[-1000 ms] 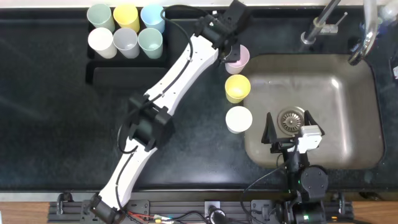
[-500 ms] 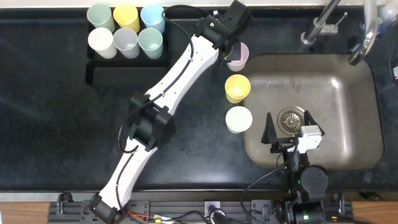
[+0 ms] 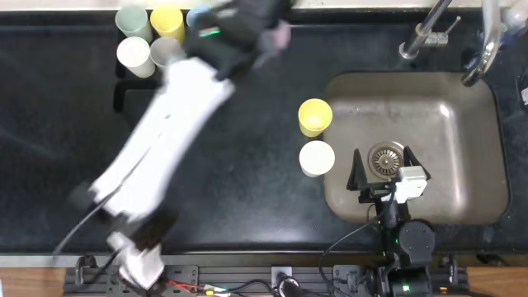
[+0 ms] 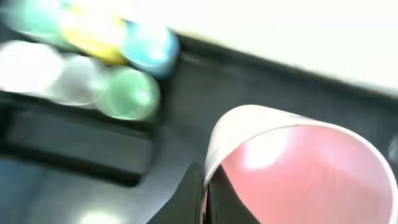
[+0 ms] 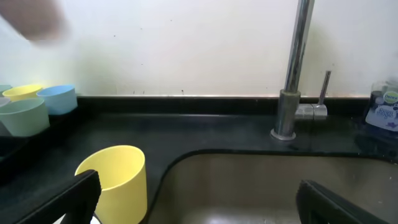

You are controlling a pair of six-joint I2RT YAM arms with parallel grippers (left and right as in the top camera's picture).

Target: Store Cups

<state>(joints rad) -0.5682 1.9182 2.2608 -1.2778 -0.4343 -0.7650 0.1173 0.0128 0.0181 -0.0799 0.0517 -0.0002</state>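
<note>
nearest the arm bases, the right gripper [image 3: 382,165] was held over the sink [image 3: 462,124], close to the drain [image 3: 386,157]. its two fingers were spread wide and nothing was held between them.

just beside the sink's left edge, on the dark counter [image 3: 247,190], a white cup [image 3: 317,157] was stood upright. a yellow cup [image 3: 314,116] was stood upright just behind it; whether the two touched could not be told.

farther back, the left arm was stretched from its base at the left across the counter toward the rear. the pink cup [image 4: 298,174] was held by the left gripper [image 4: 202,186]: the fingers were closed on the cup's wall at the rim, with one dark finger seen on the outside. the cup's open mouth was turned toward the wrist camera. the cup was held above the counter, near the right end of the tray [image 3: 132,95] and apart from the cups in it.

at the rear left, the black tray was set on the counter. six stored cups [image 4: 129,93] were stood in its back part in two rows: teal, yellow and blue behind, white, grey and green in front.

farthest back, the faucet [image 5: 295,68] was mounted behind the sink by the wall, with a soap bottle [image 5: 385,106] near it.
</note>
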